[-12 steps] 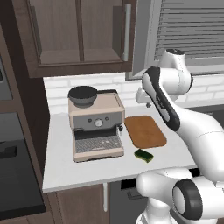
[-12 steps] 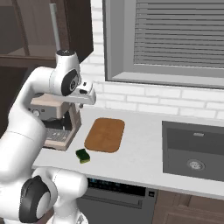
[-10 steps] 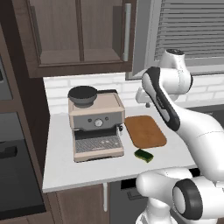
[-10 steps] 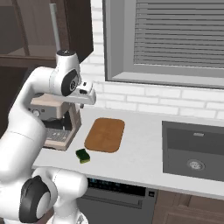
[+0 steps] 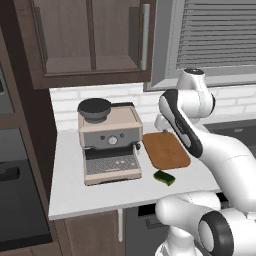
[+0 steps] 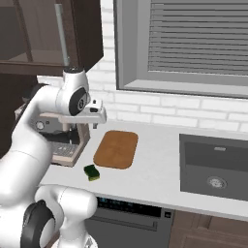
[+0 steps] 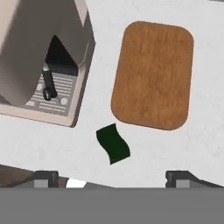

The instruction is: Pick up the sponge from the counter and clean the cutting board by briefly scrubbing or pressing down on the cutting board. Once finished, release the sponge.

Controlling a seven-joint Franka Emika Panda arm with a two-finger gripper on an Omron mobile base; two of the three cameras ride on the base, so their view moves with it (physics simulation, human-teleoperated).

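The sponge [image 7: 113, 144], a small flat dark-green block, lies low in the middle of the hand view on the smooth pale counter [image 7: 205, 144], just beside the lower left corner of the cutting board [image 7: 153, 74], a brown wood-grained slab with rounded corners. The beige espresso machine [image 7: 41, 52] fills the upper left. The gripper [image 7: 112, 177] holds nothing, its dark tips spread wide at the bottom edge. The right base view adds a dark sink [image 6: 215, 167] at right.
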